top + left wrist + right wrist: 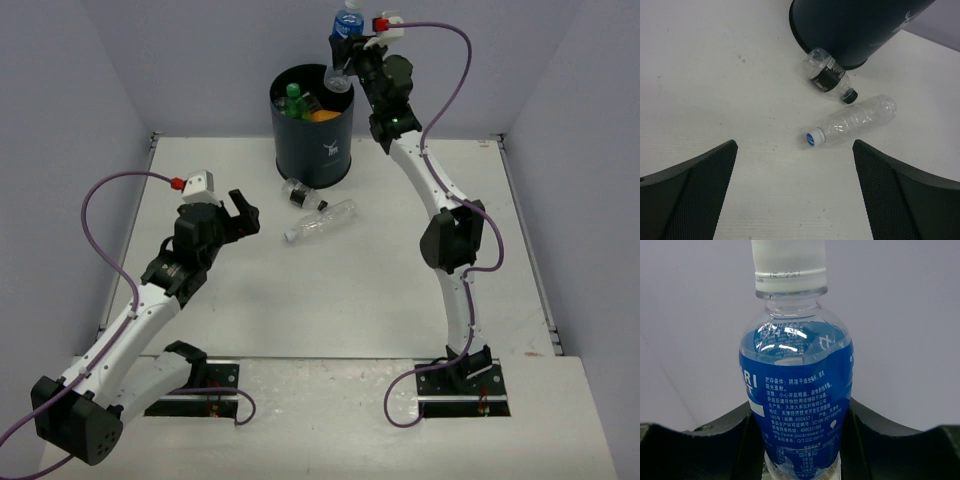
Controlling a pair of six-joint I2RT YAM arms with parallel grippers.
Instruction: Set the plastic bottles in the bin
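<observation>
The dark bin stands at the back of the table; a green bottle and something orange lie inside it. High over its right rim my right gripper is shut on a blue-labelled, white-capped bottle, held upright. Two clear bottles lie in front of the bin: a black-capped one against its base, and a longer one with a blue-and-white cap. My left gripper hangs open just left of them, nothing between its fingers.
Grey walls close in the white table at the back and on both sides. Purple cables loop off each wrist. The arm bases sit on the near edge.
</observation>
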